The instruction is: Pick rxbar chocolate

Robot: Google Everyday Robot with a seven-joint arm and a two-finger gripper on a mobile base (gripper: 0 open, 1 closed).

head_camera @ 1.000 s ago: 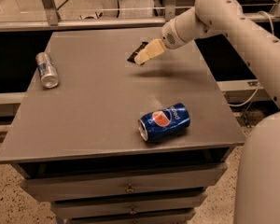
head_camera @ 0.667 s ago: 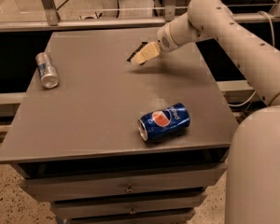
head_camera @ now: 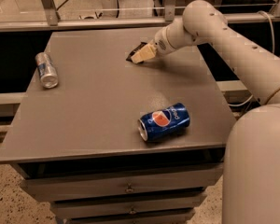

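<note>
We see a grey desk (head_camera: pixel 107 101) from above and in front, with drawers (head_camera: pixel 126 188) stacked beneath its front edge.

A cream-coloured robot arm (head_camera: pixel 233 45) reaches in from the right side and crosses above the desk's right edge towards its far part. At the end of the arm, the gripper (head_camera: pixel 139 56) sits low over the desk, closer to the far edge than the front and somewhat right of the middle. It points down and to the left.

The rxbar chocolate (head_camera: pixel 138 47), a small, flat, dark wrapper, is right at the gripper's tip. Part of it shows just behind and beside the pale tip. We cannot tell how far open the gripper is, or whether it has hold of the bar. We also cannot tell whether the bar lies flat on the desk or is tilted up from it.

A blue Pepsi can (head_camera: pixel 164 121) lies on its side near the front edge, towards the front right corner, with its open end facing front left. It is well apart from the gripper.

A silver can (head_camera: pixel 46 69) also lies on its side, close to the left edge and nearer the far left corner than the front left corner.

The robot's rounded pale body (head_camera: pixel 261 171) fills the lower right, just beside the desk's front right corner. Speckled floor (head_camera: pixel 9 204) shows at the lower left.
</note>
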